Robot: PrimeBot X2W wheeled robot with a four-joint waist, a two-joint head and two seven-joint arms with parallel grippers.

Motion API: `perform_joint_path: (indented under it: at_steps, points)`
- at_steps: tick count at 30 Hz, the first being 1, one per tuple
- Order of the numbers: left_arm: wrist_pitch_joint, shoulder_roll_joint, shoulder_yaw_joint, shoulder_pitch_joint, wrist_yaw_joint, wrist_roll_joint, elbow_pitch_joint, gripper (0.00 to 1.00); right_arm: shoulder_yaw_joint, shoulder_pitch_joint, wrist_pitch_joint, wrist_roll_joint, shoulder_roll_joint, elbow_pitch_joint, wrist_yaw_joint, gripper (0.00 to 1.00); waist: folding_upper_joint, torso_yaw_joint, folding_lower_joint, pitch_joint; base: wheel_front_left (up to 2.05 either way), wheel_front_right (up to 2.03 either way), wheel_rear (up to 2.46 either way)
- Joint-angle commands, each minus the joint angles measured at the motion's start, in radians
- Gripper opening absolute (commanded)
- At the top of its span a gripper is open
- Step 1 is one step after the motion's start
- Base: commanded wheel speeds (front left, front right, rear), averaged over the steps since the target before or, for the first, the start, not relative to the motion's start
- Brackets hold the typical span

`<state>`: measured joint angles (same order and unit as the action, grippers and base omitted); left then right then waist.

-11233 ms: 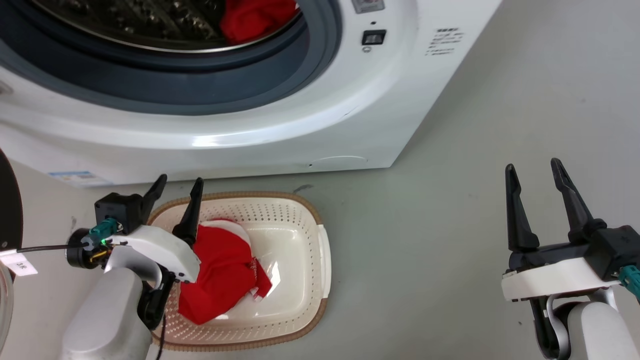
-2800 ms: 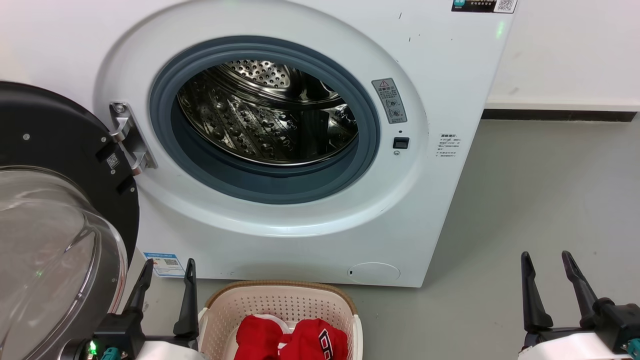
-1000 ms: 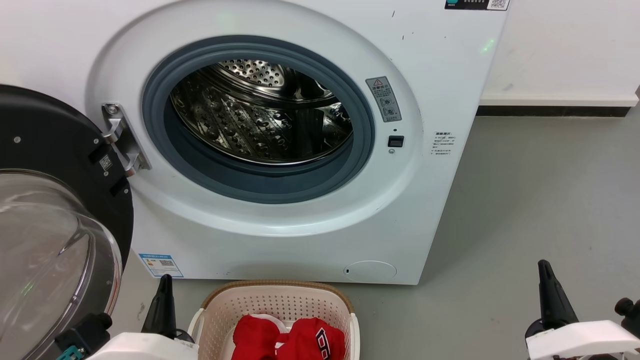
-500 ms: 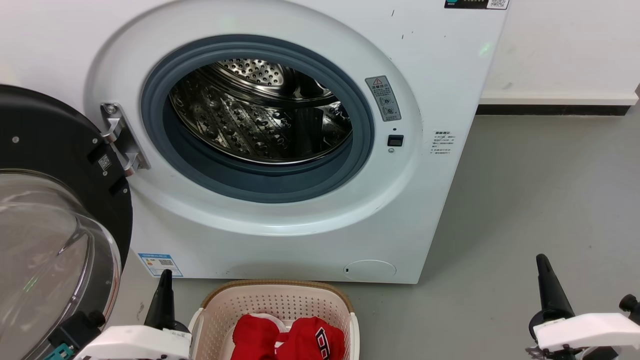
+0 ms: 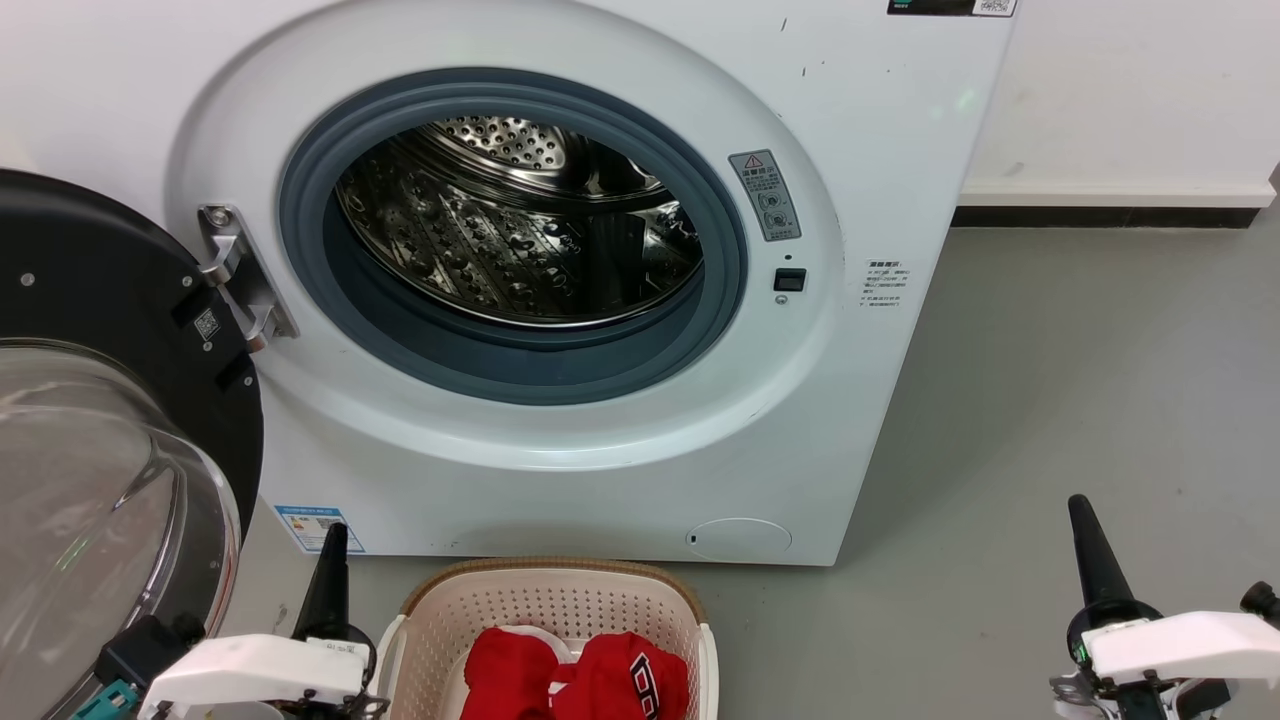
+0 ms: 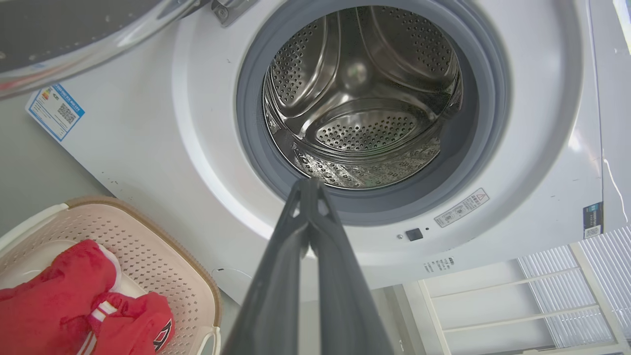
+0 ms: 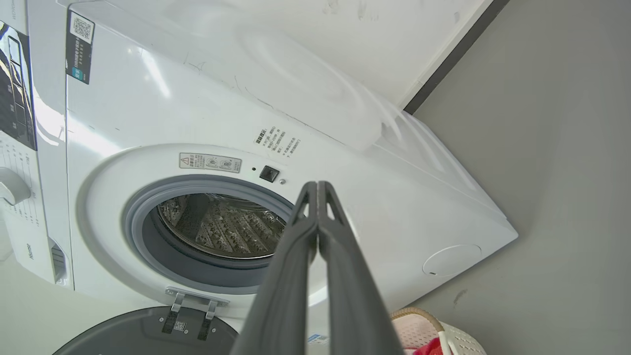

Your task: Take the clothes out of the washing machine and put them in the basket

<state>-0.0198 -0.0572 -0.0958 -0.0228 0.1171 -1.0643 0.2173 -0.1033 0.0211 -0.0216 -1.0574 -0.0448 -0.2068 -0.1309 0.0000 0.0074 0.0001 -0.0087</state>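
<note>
Grey floor [image 5: 1050,400] and white wall [image 5: 1120,90]; I see the washing machine [image 5: 560,480] ahead of both claws, its glass door [image 5: 110,290] swung open up and to the left of my left gripper [image 6: 309,183], the perforated steel drum [image 6: 365,98] lying open beyond that gripper's tips. Left gripper's fingers are pressed together tip to tip, and the right gripper [image 7: 318,185] is likewise closed, well off to the right. Basket [image 5: 545,600] sits on the floor just right of the left gripper, between the two claws and close before the washer's front, with the red clothes [image 5: 575,680] heaped inside it.
</note>
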Motion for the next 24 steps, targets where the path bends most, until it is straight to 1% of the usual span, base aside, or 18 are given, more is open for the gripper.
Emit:
perform_joint_path:
  at_steps: [1, 24]
  points:
    - [0.005, -0.002, -0.002, -0.021, 0.006, -0.023, -0.006, 0.0, -0.002, 0.023, 0.004, -0.022, -0.005, 0.003, 0.0, 0.0, 0.0, 0.0, 0.0, 0.0, 0.0, 0.0, 0.0]
    - [0.062, 0.002, -0.01, -0.055, 0.01, -0.25, 0.009, 0.0, -0.006, 0.054, 0.062, -0.254, -0.006, -0.014, 0.0, 0.0, 0.0, -0.003, -0.0001, 0.004, 0.0, 0.0, 0.0]
